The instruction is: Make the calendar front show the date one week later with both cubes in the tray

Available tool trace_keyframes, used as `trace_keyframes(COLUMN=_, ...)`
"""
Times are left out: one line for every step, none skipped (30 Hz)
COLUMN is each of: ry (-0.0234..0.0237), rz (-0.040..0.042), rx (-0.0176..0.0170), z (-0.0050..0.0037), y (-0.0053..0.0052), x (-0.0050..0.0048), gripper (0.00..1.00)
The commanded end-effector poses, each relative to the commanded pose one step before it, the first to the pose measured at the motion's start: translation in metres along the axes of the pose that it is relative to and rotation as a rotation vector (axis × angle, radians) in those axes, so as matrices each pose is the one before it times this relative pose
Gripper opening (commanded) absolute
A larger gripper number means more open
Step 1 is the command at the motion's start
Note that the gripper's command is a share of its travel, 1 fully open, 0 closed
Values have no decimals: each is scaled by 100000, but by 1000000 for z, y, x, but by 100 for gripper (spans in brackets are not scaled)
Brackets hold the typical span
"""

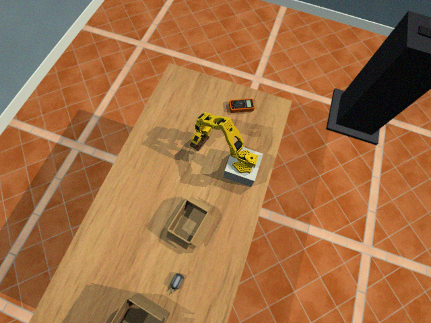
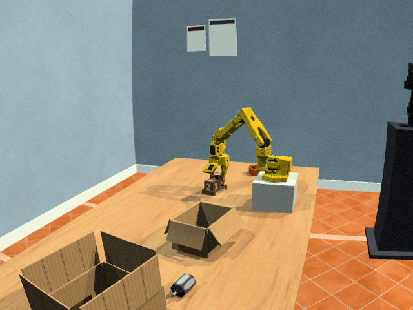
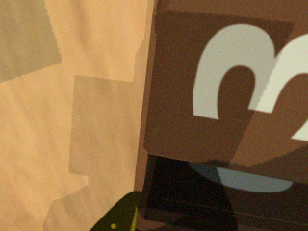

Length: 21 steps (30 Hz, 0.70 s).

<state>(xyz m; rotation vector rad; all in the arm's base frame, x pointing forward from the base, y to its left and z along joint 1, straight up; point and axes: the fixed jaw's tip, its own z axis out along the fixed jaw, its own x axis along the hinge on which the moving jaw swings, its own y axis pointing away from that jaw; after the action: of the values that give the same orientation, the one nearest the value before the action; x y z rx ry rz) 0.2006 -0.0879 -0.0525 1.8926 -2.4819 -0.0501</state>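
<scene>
The calendar is a small brown tray (image 2: 215, 191) with digit cubes, on the table in front of the arm's base. In the exterior view, one cube (image 2: 208, 186) shows a white 2 on its near side. My gripper (image 2: 219, 177) points down over the tray and is open above the digit cubes. From above, the gripper (image 1: 197, 141) covers the calendar. In the wrist view a brown cube face (image 3: 226, 91) with a white 3 fills the right side. A darker shadowed brown face (image 3: 192, 202) lies below it. The month's name is hidden.
An orange multimeter (image 1: 241, 104) lies behind the arm. An open cardboard box (image 2: 203, 228) stands in the middle of the table and a larger one (image 2: 93, 280) at the near end. A small grey device (image 2: 182, 284) lies beside it. The arm sits on a white block (image 2: 274, 192).
</scene>
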Motion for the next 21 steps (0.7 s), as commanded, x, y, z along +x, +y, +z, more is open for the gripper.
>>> trace_keyframes(ry=180, rz=1425, rx=2635, z=-9066, y=-4455, x=1131, gripper=0)
trace_keyframes(ry=0, rz=0, rx=0, z=-1373, y=205, x=-23, gripper=0)
trace_keyframes(ry=0, rz=0, rx=0, z=-1560, y=243, x=-28, gripper=0)
trace_keyframes(ry=0, rz=0, rx=0, z=-1717, y=281, x=-33, gripper=0)
trace_keyframes(ry=0, rz=0, rx=0, z=-1850, y=321, x=-44, gripper=0)
trace_keyframes(ry=0, rz=0, rx=0, z=-1946, y=360, x=-43, gripper=0)
trace_keyframes(ry=0, rz=0, rx=0, z=-2013, y=389, x=-49, gripper=0)
trace_keyframes(ry=0, rz=0, rx=0, z=-2044, y=424, x=-48, gripper=0)
trace_keyframes(ry=0, rz=0, rx=0, z=0, y=0, x=0, gripper=0)
trace_keyframes(ry=0, rz=0, rx=0, z=0, y=0, x=0, gripper=0)
trace_keyframes(ry=-1, rz=2, rx=-1, z=-2034, y=443, x=-59, gripper=0)
trace_keyframes(ry=0, rz=0, rx=0, z=-1990, y=449, x=-55, gripper=0)
trace_keyframes(ry=0, rz=0, rx=0, z=-1912, y=461, x=-55, gripper=0)
trace_keyframes(ry=0, rz=0, rx=0, z=-1798, y=448, x=-55, gripper=0)
trace_keyframes(ry=0, rz=0, rx=0, z=-1660, y=436, x=-55, gripper=0)
trace_keyframes(ry=0, rz=0, rx=0, z=-1504, y=405, x=-49, gripper=0)
trace_keyframes(ry=0, rz=0, rx=0, z=-1312, y=362, x=-44, gripper=0)
trace_keyframes(ry=0, rz=0, rx=0, z=-1120, y=319, x=-44, gripper=0)
trace_keyframes(ry=0, rz=0, rx=0, z=-917, y=269, x=-33, gripper=0)
trace_keyframes(ry=0, rz=0, rx=0, z=-707, y=208, x=-22, gripper=0)
trace_keyframes(ry=0, rz=0, rx=0, z=-515, y=153, x=-22, gripper=0)
